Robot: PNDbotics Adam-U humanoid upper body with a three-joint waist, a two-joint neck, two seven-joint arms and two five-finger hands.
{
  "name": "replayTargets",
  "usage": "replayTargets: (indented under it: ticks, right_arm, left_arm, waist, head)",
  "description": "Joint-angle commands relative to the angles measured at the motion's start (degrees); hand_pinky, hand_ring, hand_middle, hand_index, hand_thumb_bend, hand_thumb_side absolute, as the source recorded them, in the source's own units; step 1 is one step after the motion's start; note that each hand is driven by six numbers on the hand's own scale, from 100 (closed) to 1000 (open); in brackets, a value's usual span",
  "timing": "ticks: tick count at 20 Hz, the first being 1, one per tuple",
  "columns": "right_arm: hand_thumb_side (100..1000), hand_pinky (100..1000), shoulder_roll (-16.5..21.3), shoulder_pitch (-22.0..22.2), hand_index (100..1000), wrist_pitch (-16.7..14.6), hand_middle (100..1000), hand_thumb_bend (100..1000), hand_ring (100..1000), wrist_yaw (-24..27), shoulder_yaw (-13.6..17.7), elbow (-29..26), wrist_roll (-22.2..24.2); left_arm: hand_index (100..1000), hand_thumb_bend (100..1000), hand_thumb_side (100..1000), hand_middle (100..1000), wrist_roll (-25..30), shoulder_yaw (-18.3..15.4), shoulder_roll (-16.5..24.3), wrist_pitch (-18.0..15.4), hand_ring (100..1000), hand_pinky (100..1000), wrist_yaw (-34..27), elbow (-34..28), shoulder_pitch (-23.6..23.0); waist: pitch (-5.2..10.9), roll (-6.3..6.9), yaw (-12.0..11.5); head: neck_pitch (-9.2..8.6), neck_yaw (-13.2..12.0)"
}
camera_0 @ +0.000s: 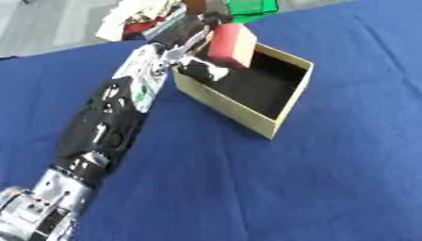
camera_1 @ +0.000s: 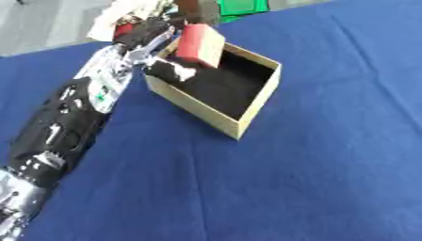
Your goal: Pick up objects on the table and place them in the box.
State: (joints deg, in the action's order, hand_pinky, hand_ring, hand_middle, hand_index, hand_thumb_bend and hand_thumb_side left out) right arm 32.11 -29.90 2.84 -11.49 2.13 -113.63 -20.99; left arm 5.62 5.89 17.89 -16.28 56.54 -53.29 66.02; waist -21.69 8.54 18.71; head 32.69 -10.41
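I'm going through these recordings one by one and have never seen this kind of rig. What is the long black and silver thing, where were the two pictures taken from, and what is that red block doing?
Both pictures come from the two eyes of one camera in a humanoid robot's head, looking down at a table covered in blue cloth, so they show nearly the same thing. The black and silver limb is the robot's left arm, reaching in from the left. Its left hand is letting go of a red and tan block, over the far left corner of an open cardboard box with a dark inside. Green and other items lie blurred at the far edge. The right hand does not show.
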Motion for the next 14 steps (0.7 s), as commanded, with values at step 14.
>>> replayTargets:
  ticks: [14]
  right_arm:
    - [959,811,0.89,0.66,824,0.54,776,100,790,0.06,1.18,-0.96,-0.53]
  left_arm:
    - [967,573,561,853,-7.71,-2.17,1.83,2.55,821,759,-4.3,-3.2,-0.17]
  waist:
    - [1.57,-1.2,-1.09]
  head:
    - [1.1,1.18]
